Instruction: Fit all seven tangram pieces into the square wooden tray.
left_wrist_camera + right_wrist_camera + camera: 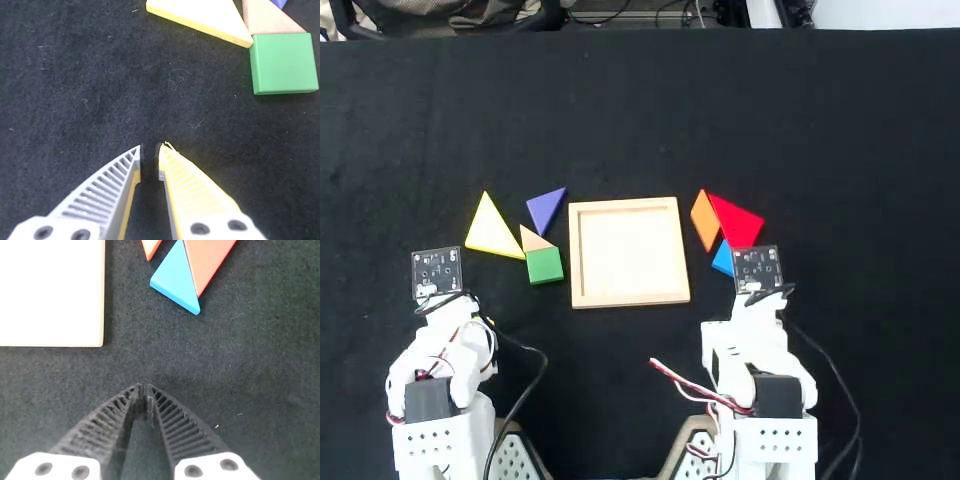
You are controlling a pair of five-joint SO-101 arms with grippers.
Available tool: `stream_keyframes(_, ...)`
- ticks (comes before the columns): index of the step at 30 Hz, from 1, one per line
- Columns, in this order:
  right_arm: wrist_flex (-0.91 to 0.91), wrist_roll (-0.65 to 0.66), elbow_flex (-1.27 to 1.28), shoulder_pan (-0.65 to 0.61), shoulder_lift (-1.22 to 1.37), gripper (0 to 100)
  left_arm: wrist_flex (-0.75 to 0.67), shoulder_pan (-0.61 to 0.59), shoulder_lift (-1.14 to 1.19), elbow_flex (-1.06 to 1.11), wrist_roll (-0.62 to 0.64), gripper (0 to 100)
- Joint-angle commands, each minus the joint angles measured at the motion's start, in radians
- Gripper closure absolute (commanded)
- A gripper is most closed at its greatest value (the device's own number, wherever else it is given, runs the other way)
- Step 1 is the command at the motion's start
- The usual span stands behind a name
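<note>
Black worktop [640, 110], square wooden tray [628, 296] sitting empty in the middle (nothing placed yet). Left pincer [150, 155] is slightly open and right pincer [144, 392] is closed, both holding nothing. Blue triangle [176, 282], just right of the tray, touches the red triangle [207, 260], so grabbing one could drag the other.

- The table [640, 110] is covered in black cloth, matt and felt-like, with pale lint caught on it.
- The tray [628, 296] is made of pale wood, smooth and matt.
- The green square [284, 63], yellow triangle [200, 17], blue triangle [176, 282] and red triangle [207, 257] are painted smooth, with a dull sheen.
- The tan triangle [267, 20] is seen as unpainted wood.
- The left gripper [151, 150] is formed of ribbed white and yellow plastic, the right gripper [144, 389] of ribbed matt black plastic.
- The arms [440, 390] are cased in white plastic.
</note>
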Motion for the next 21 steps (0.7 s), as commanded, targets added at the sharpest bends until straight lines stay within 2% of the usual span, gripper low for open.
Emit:
stream_keyframes(1, 0.003, 0.000, -0.001, -0.005, -0.076, 98.7, 0.003, 0.010, -0.009, 0.019, -0.002, 93)
stream_keyframes(21, 0.003, -0.005, -0.001, -0.006, -0.076, 98.7, -0.002, 0.038, -0.009, 0.019, -0.002, 92)
